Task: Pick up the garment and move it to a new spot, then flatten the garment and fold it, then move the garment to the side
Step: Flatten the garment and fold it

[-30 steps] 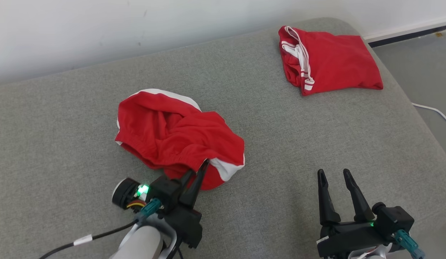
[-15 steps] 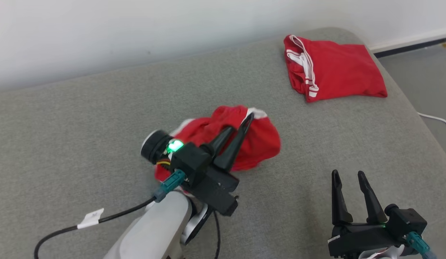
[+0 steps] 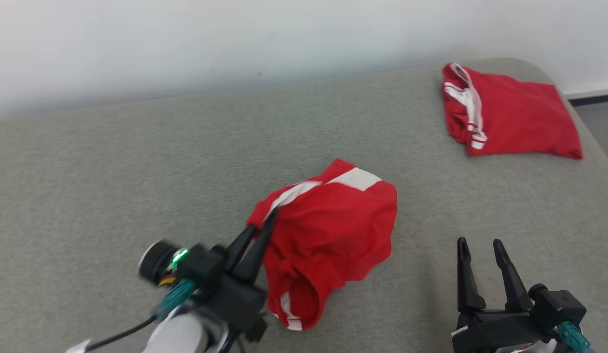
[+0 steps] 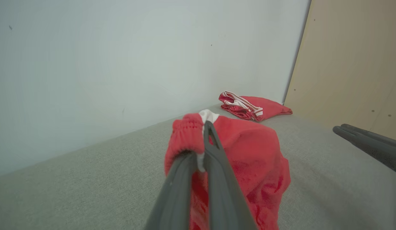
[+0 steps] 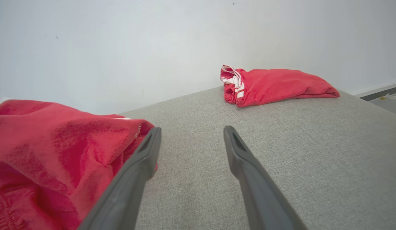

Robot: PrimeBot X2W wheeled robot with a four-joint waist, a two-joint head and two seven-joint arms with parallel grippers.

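1. Left gripper (image 3: 268, 220): jaws pressed together on the garment's elastic edge.
2. Garment (image 3: 333, 235): red with white stripes (bunched, drooping from the pinch), at the middle of the grey padded surface (image 3: 112, 171).
3. Right gripper (image 3: 480, 242): jaws spread, holding nothing, near the garment.
4. Folded red garment (image 3: 519, 115): far right corner.

No text, brand, number or sign can be read. A small white tag (image 3: 78, 347) is seen on the black cable (image 3: 120, 331) below the left gripper (image 3: 267, 220), but its face is too blurred to be read.
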